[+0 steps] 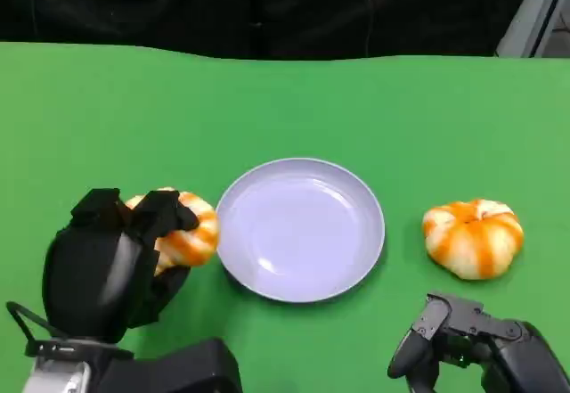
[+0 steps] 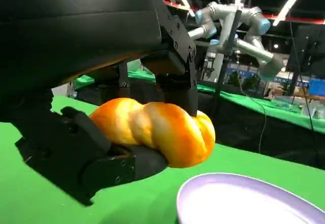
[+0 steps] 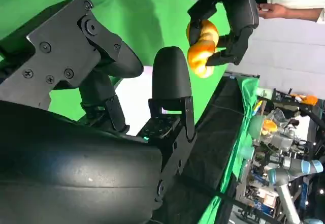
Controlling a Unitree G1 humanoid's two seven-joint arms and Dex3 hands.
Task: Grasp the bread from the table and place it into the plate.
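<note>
Left hand [image 1: 116,259]: fingers closed around a bread [image 1: 187,228], thumb under it and fingers over its top; in the left wrist view the same hand [image 2: 101,107] clamps the bread [image 2: 157,130] from above and below
Held bread: orange and white twisted bun, raised off the desk [image 1: 107,108], just beside the plate's near-left rim; in the right wrist view it [image 3: 202,49] hangs between the left hand's [image 3: 223,16] fingers
Plate [image 1: 301,228]: pale lilac, round, on the desk just to the right of the left hand, nothing in it; its rim [image 2: 228,183] lies right below and beyond the held bread in the left wrist view
Right hand [image 1: 472,348]: low near the desk's front edge, holds nothing, fingers loosely apart; in the right wrist view its fingers [image 3: 172,82] stand spread with nothing between them
Second bread [image 1: 473,237]: same striped bun, resting on the desk just ahead of the right hand, to the right of the plate and apart from it
Desk: green cloth top
Person's hand [image 3: 274,10]: beyond the desk's far side in the right wrist view, with a white sleeve
</note>
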